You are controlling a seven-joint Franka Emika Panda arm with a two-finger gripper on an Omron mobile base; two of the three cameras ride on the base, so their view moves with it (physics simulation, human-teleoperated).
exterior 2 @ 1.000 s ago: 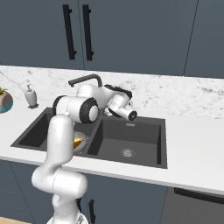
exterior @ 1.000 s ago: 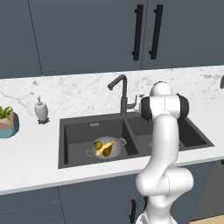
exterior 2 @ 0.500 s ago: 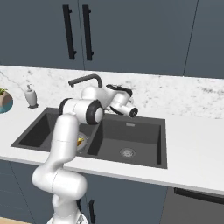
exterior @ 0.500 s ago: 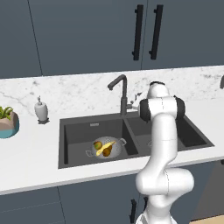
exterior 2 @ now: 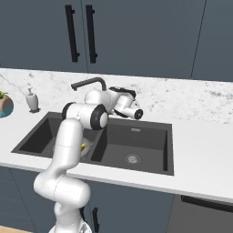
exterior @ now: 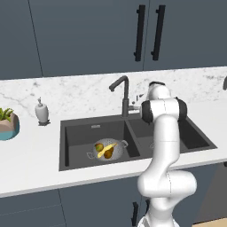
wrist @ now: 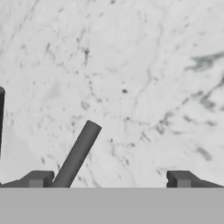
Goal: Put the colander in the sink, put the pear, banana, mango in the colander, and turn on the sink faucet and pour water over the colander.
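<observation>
The colander (exterior: 107, 149) sits in the left basin of the sink (exterior: 186, 133). In it lie the yellow banana (exterior: 106, 153), the brownish pear (exterior: 99, 147) and a darker fruit, the mango (exterior: 111, 149); the arm hides most of the colander (exterior 2: 84, 146) in the right base view. The sink faucet (exterior: 122, 94) stands behind the divider, with no water at its spout. My gripper (wrist: 109, 179) is open at the faucet's base (exterior: 138, 100). The dark lever (wrist: 78, 154) pokes up between the fingertips (wrist: 37, 178), close to the left one and apart from the right one.
A white soap dispenser (exterior: 41, 111) and a plant bowl (exterior: 6, 125) stand on the marble counter (exterior: 31, 146) left of the sink. Dark cabinet doors with bar handles (exterior: 140, 33) rise behind. The right basin's drain (exterior 2: 132, 158) lies bare.
The hand has shifted slightly toward the faucet's base, and the elbow has stayed at about the same height. The jaws stayed open. The colander and fruit have not moved.
</observation>
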